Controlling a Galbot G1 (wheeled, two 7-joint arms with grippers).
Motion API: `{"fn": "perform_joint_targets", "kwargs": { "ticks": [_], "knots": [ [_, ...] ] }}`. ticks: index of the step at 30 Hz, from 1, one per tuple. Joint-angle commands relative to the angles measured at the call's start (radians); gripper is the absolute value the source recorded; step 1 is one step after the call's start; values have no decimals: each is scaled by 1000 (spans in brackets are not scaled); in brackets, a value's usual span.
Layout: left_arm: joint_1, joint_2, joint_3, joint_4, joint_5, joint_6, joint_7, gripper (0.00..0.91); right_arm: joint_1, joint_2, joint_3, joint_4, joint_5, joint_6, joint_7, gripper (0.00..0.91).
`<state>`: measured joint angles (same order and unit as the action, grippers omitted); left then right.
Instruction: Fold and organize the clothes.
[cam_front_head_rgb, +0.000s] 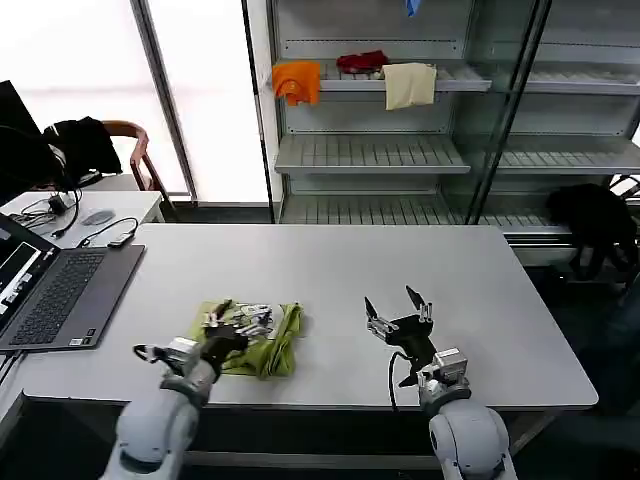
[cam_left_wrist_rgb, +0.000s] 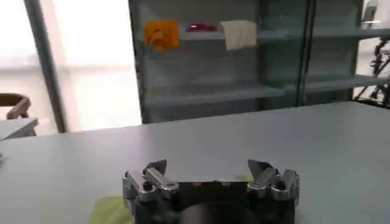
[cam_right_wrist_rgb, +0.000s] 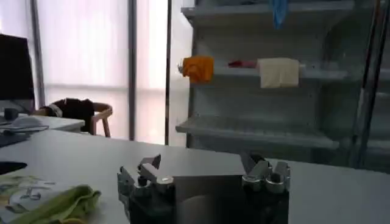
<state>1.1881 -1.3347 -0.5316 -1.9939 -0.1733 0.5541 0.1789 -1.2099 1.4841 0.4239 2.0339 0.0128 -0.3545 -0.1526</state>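
Lying folded on tabletop (cam_front_head_rgb: 330, 270): T-shirt (cam_front_head_rgb: 262, 345); left claw (cam_front_head_rgb: 228, 325) wide above it, right claw (cam_front_head_rgb: 398, 308) wide alongside.

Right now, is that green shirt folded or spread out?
Folded: the T-shirt lies as a small flat rectangle under the left gripper, sleeves tucked away.

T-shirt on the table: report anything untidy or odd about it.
The lime T-shirt lies folded fairly flat near the table's front edge, with creases at its right side. The left claw is over it, open; the right claw hovers apart, open.
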Motion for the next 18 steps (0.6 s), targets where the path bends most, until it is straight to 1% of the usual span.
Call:
{"fn": "perform_joint_targets", "kwargs": {
  "ticks": [1, 9, 18],
  "knots": [
    [32, 229, -289, 87, -239, 23, 35, 907, 10, 11, -21, -12, -12, -2, 2, 907],
    [17, 211, -246, 165, -236, 23, 33, 907, 9, 15, -30, -14, -22, -3, 4, 907],
    [17, 175, -193, 168, -234, 23, 25, 907, 6, 14, -22, -15, -21, -2, 3, 907]
  ]
}}
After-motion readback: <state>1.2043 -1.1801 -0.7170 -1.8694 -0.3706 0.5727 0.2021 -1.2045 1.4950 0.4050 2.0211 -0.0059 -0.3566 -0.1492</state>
